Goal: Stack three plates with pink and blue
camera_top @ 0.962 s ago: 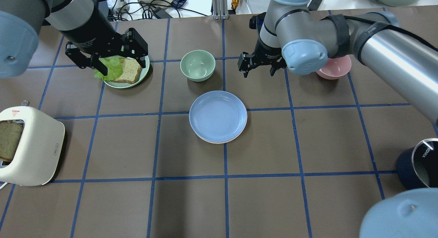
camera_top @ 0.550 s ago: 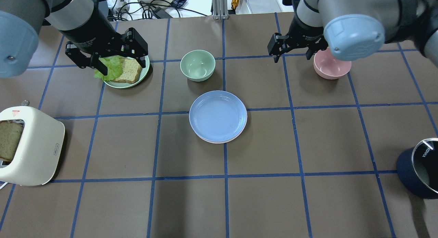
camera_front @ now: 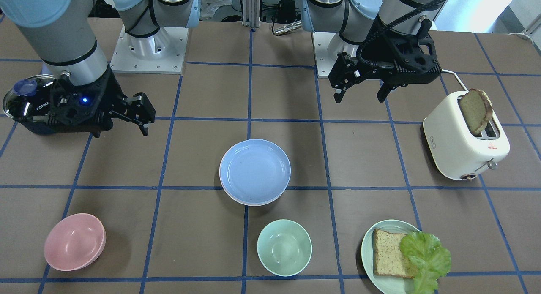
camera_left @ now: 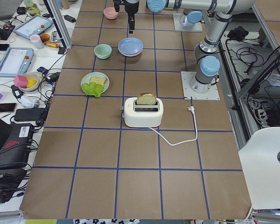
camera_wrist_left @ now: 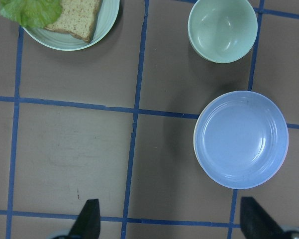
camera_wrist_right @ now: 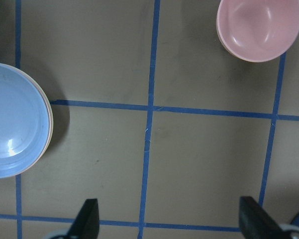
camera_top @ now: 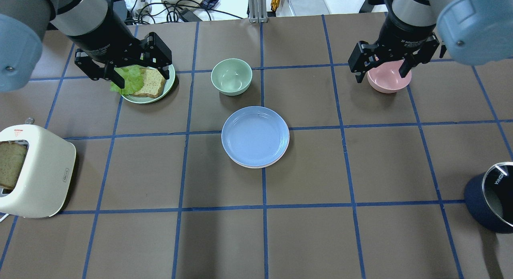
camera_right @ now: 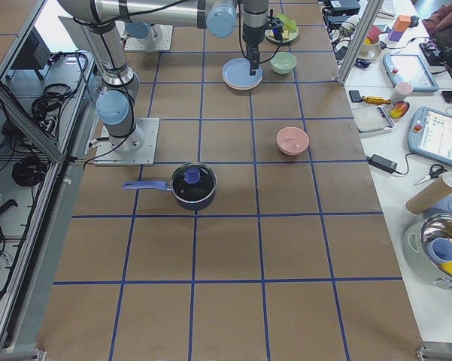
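Nearest the robot, at the two ends of the table (camera_top: 312,239), stand a toaster (camera_top: 38,170) on its left, a slice (camera_top: 11,164) in the slot, and a lidded pot (camera_top: 491,197) on its right.

In the middle lies the blue plate (camera_top: 255,135), flat, on a crossing of tape lines (camera_top: 263,187). It sits on a pink plate (camera_top: 259,166), of which only a thin rim peeps out on the near side. In the left wrist view a paler edge also shows beside the blue plate. I cannot tell whether that is a third plate. Nothing else touches these plates.

Just beyond them, apart, stands a mint bowl (camera_top: 231,76). Farther left is a green plate (camera_top: 148,101) with bread (camera_top: 151,83) and lettuce (camera_top: 128,80). Farther right is a pink bowl (camera_top: 389,82).

Both grippers hang high over the far half, well apart from the blue plate. The left gripper (camera_top: 136,76) is released, its fingers (camera_wrist_left: 87,221) spread wide with nothing between them. From overhead it overlaps the green plate. The right gripper (camera_top: 380,75) is likewise released and empty. It overlaps the pink bowl from overhead, while its wrist view shows only bare table between the fingertips.
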`<state>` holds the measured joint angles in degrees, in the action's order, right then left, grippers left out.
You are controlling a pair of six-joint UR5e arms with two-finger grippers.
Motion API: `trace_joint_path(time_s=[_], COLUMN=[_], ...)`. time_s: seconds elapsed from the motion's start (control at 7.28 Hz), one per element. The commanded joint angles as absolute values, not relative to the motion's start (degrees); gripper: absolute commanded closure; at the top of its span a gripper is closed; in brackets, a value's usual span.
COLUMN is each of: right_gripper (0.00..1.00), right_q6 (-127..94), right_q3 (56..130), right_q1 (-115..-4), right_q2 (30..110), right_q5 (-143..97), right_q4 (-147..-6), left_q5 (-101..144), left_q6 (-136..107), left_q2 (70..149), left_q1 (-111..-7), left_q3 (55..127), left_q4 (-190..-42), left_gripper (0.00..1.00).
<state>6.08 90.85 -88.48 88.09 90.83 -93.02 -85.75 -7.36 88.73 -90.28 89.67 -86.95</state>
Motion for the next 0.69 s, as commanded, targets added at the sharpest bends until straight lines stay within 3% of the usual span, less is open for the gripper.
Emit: trace_joint_path(time_s=[0.0, 0.55], right_gripper=[0.00, 0.03], right_q6=[6.15, 5.54], right_q3=[90.88, 90.35], right_q1=[-88.33, -88.33], right_q2=[90.17, 91.23], right_q5=[90.27, 87.90], right_q4=[-90.44, -86.05], left_q5=[-85.87, -89.83], left_q6=[-7.29, -4.04], left_q2=[88.77, 88.33], left_q1=[-90.53, -90.53], left_q3=[89.65, 89.56], left_q4=[-87.10, -89.30], left_gripper=[0.00, 0.00])
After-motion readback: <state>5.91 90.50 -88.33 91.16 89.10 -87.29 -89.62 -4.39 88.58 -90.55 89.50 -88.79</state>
